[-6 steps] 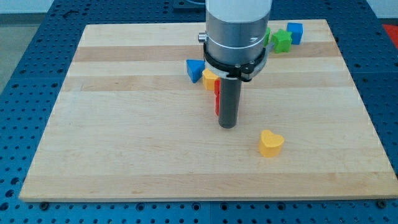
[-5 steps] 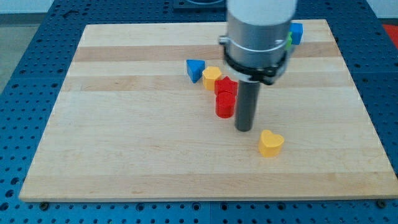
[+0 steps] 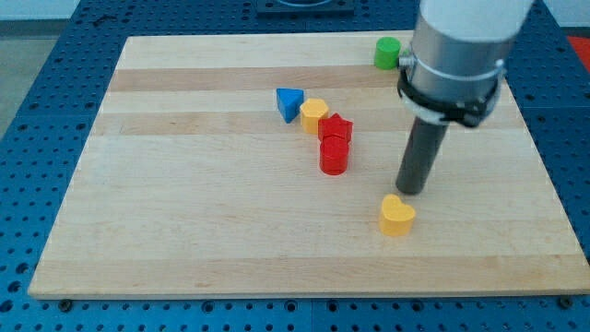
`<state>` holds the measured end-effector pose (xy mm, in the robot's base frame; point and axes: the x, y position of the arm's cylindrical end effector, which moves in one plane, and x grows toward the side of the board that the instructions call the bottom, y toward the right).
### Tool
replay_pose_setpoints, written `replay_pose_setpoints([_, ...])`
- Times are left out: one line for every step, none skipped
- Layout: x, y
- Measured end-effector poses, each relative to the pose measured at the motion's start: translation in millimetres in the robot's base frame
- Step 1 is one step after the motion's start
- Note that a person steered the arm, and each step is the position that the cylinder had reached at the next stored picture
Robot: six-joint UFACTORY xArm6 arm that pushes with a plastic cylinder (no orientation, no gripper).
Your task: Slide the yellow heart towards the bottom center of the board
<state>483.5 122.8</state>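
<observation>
A: What changed in the last half sec?

B: My tip (image 3: 411,191) swung from the view's left of the yellow heart (image 3: 397,215) over to its upper right, now just beside it, maybe touching. The heart has shifted a hair toward the view's left and bottom. So the push looks begun, w/ the rod on the correct side for driving it down-left.

A: Jaws open or shut?

B: No jaws on this rig, just a bare rod, so nothing opens, shuts or grips.

A: Where's the heart vs. the goal?

B: Right of centre, in the lower part of the board (image 3: 184,231), near the bottom edge. I judge it needs mostly leftward travel and only a little downward.

A: Room?

B: Plenty. The path to bottom centre is bare wood. The red cylinder (image 3: 333,157), red star (image 3: 336,128), yellow block (image 3: 314,113) (shape unclear) and blue triangle (image 3: 289,101) sit in a cluster well above it. The green block (image 3: 387,52) is up at the top edge, out of play. Main risk: bottom edge is close, so too steep a push could send the heart off.
</observation>
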Motion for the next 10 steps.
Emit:
replay_pose_setpoints([-34,0])
replay_pose_setpoints([-41,0])
replay_pose_setpoints([-41,0])
replay_pose_setpoints([-38,1])
replay_pose_setpoints([1,27])
replay_pose_setpoints([40,27])
replay_pose_setpoints([64,-2])
replay_pose_setpoints([68,-44])
replay_pose_setpoints([74,-67])
replay_pose_setpoints([94,-66])
